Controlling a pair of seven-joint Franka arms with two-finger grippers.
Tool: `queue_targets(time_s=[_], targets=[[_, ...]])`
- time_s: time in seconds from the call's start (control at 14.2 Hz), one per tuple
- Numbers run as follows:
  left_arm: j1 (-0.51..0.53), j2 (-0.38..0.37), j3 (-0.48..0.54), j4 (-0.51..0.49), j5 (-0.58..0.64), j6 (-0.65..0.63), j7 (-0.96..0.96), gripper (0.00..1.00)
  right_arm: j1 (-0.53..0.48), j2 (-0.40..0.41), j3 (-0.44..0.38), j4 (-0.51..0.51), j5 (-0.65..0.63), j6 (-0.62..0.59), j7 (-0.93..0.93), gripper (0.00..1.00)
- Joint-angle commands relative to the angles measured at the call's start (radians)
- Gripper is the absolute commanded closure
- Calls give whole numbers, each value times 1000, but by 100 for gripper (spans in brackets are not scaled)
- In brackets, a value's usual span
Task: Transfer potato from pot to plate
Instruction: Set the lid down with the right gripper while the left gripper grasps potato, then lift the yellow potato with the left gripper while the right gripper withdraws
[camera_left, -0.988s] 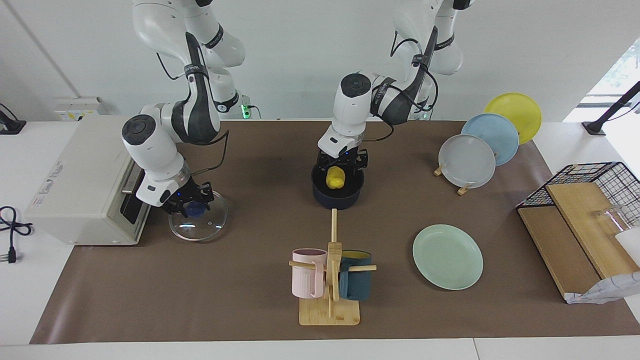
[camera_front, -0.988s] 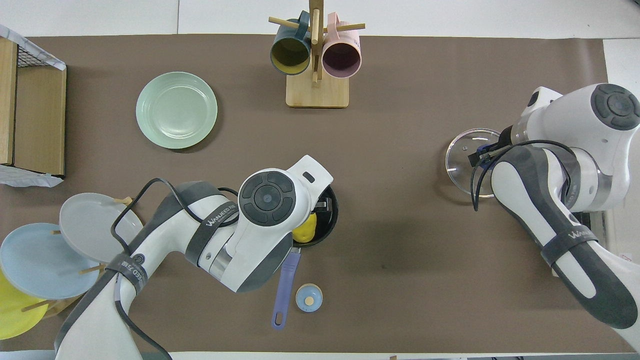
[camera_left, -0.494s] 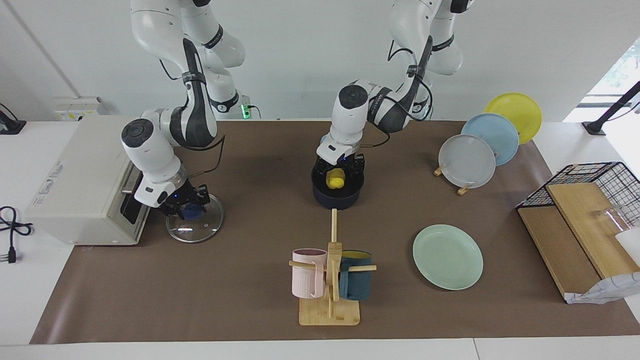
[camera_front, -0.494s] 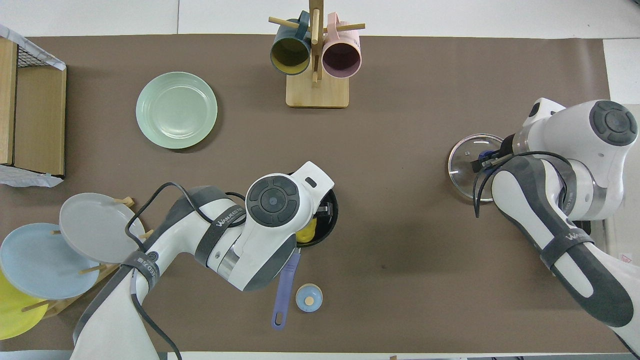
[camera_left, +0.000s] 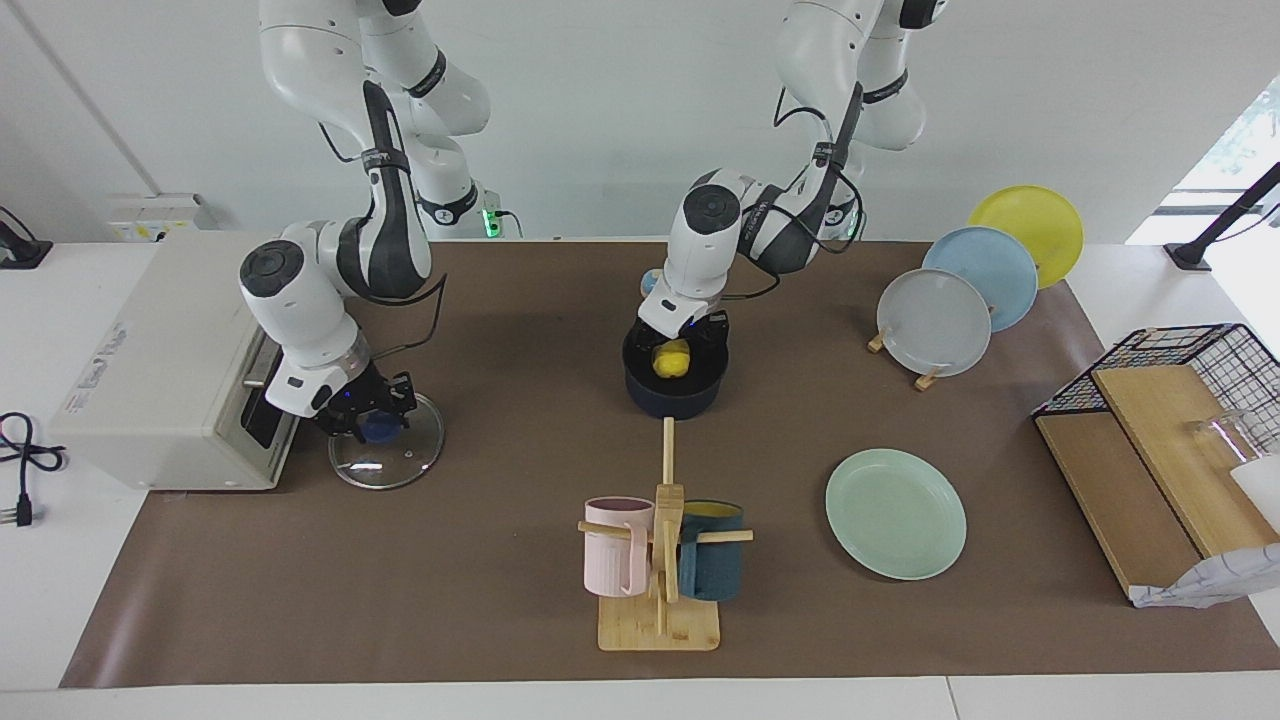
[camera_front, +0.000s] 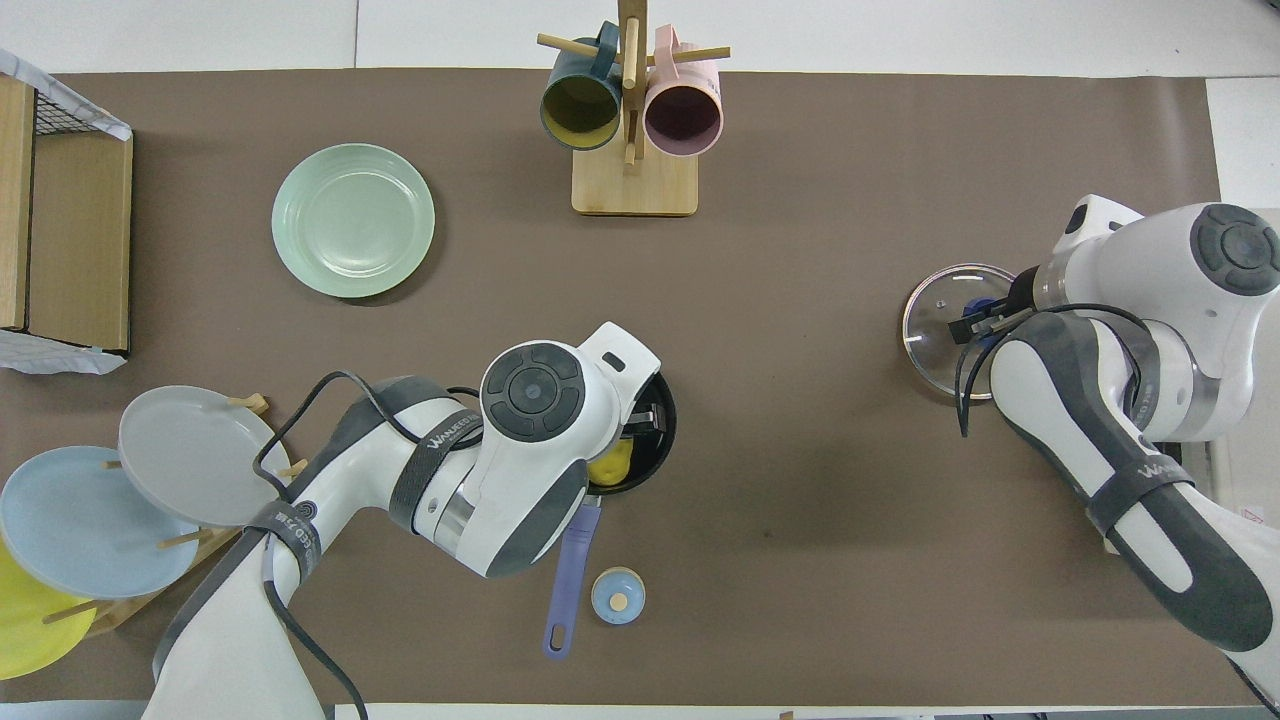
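The yellow potato (camera_left: 671, 359) (camera_front: 610, 462) lies inside the dark navy pot (camera_left: 675, 398) (camera_front: 658, 458), whose blue handle (camera_front: 566, 585) points toward the robots. My left gripper (camera_left: 678, 346) is lowered into the pot, open, with a finger on each side of the potato. In the overhead view its wrist covers most of the pot. The mint-green plate (camera_left: 895, 513) (camera_front: 353, 220) lies bare, farther from the robots, toward the left arm's end. My right gripper (camera_left: 366, 420) (camera_front: 975, 315) is shut on the blue knob of a glass lid (camera_left: 390, 462) (camera_front: 935, 325), low over the table.
A wooden mug rack (camera_left: 658, 620) with a pink and a teal mug stands farther from the robots than the pot. A rack holds grey, blue and yellow plates (camera_left: 933, 320). There is a white appliance (camera_left: 160, 370) beside the lid, a wire basket with boards (camera_left: 1170, 400), and a small blue disc (camera_front: 618, 597).
The left gripper has sunk lower into the pot around the potato. The right arm has carried the glass lid a little toward the white appliance.
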Motion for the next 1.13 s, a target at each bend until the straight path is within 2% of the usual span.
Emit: queue_targets(time_s=[0.0, 0.07, 0.14, 0.28, 0.35, 0.49, 0.71, 0.85, 1.06], targets=[[-22, -3, 14, -23, -25, 43, 7, 0, -20, -1, 15, -9, 20, 24, -34, 41], [-22, -3, 14, -23, -25, 43, 7, 0, -20, 0, 15, -4, 20, 21, -34, 15], [-22, -3, 14, -23, -25, 43, 9, 21, -19, 0, 15, 5, 20, 21, -32, 0], [-19, -3, 14, -21, -25, 36, 9, 82, -7, -6, 15, 48, 27, -14, -25, 0], [-19, -3, 14, -20, -25, 30, 9, 100, -2, -10, 15, 82, 27, -66, -20, 0], [-15, -3, 14, -10, -25, 27, 6, 100, 3, -16, 20, 172, 25, -191, 55, 0], [-2, -15, 15, 12, -25, -13, 6, 100, 26, -48, 20, 260, 16, -311, 161, 0], [37, -36, 15, 110, -25, -150, 7, 100, 27, -61, 20, 353, 5, -475, 190, 0], [128, -41, 18, 343, -24, -396, 19, 100, 26, -82, 20, 476, -70, -646, 284, 0]])
